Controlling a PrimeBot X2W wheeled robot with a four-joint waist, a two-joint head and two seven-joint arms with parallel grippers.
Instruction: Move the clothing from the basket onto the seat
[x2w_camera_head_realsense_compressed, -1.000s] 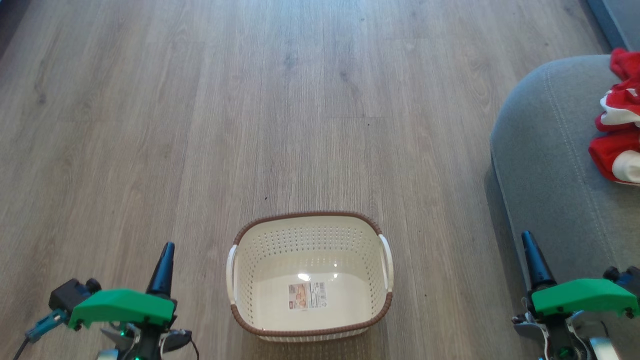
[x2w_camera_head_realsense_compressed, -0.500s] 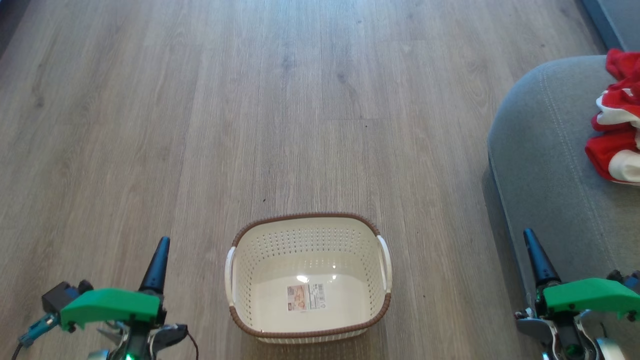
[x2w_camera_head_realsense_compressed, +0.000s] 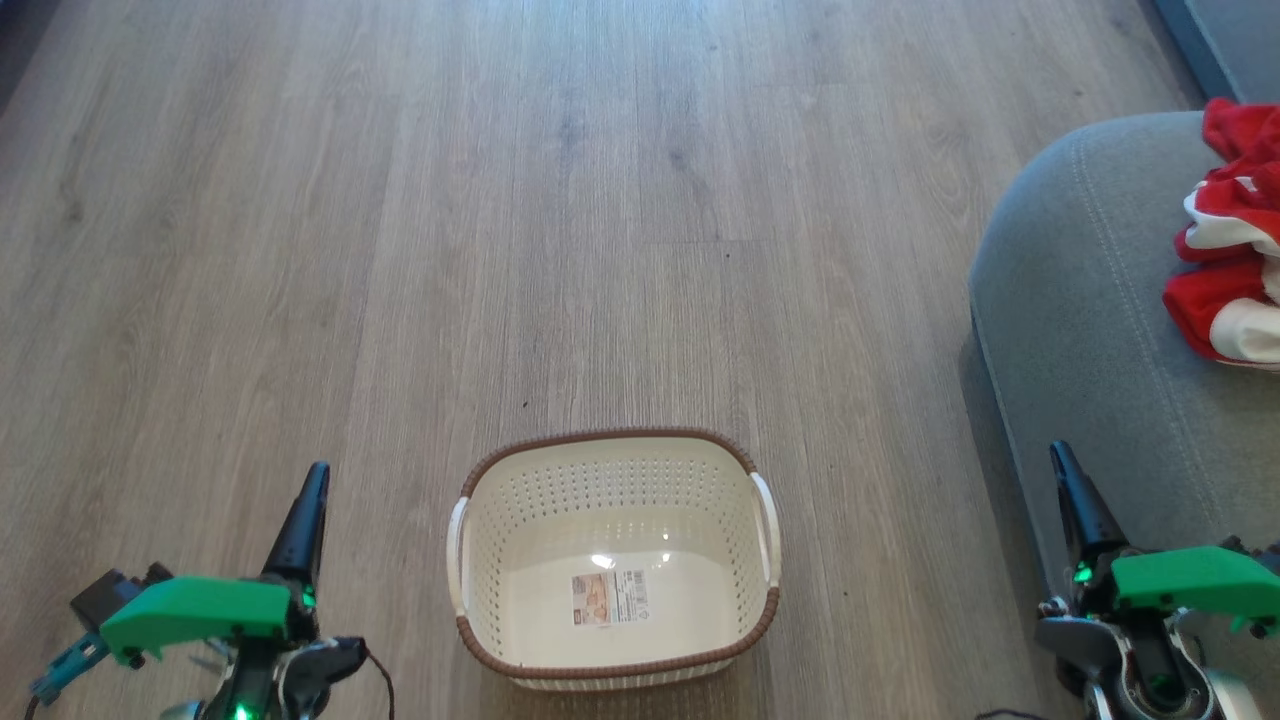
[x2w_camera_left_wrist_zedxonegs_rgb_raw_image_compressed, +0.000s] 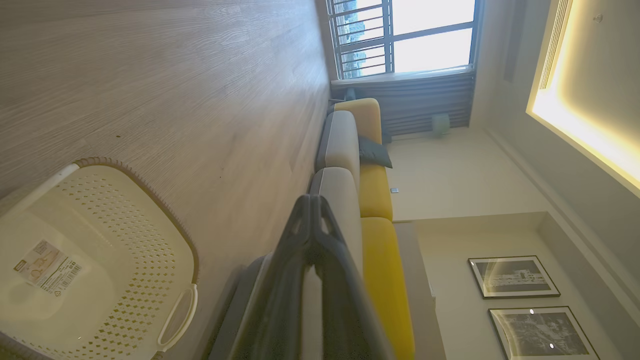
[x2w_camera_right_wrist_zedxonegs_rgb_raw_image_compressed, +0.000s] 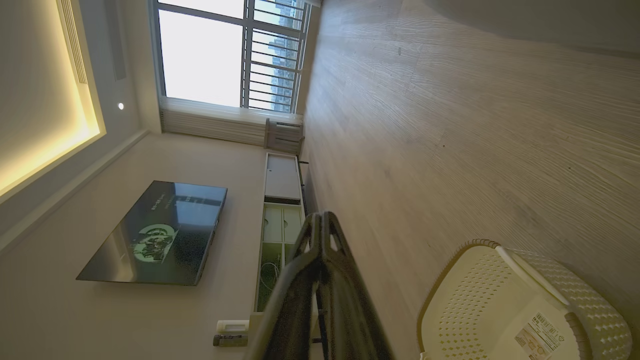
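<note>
The basket (x2w_camera_head_realsense_compressed: 610, 495) sits on the wooden floor (x2w_camera_head_realsense_compressed: 600, 200) right in front of the robot, between its two arms. Its brown rim faces up and there is a white handle on each side. I can see straight down to its pale bottom, where a label sticker (x2w_camera_head_realsense_compressed: 610, 597) lies flat. The clothing (x2w_camera_head_realsense_compressed: 1225, 265) is over on the robot's right, a red heap with white trim bunched on top of the seat (x2w_camera_head_realsense_compressed: 1090, 320). It is well apart from the basket and cut off by the edge of the head view. The seat is a grey cushion with a rounded corner and pale seams, standing to the right of the basket without touching it. The left gripper (x2w_camera_head_realsense_compressed: 312, 490) hangs low at the basket's left, its two dark fingers pressed together into a single point with nothing between them. In its own wrist view the tips meet tightly, with the basket to one side and a row of grey cushions with yellow backs (x2w_camera_left_wrist_zedxonegs_rgb_raw_image_compressed: 375, 195) running toward a window (x2w_camera_left_wrist_zedxonegs_rgb_raw_image_compressed: 430, 30). The right gripper (x2w_camera_head_realsense_compressed: 1065, 475) is clenched the same way, gripping nothing, and in the head view its point shows against the near edge of the seat. Its wrist view takes in the basket's perforated wall, the floor, a dark television (x2w_camera_right_wrist_zedxonegs_rgb_raw_image_compressed: 160, 232) on the wall and a low cabinet (x2w_camera_right_wrist_zedxonegs_rgb_raw_image_compressed: 280, 200) beside it.
</note>
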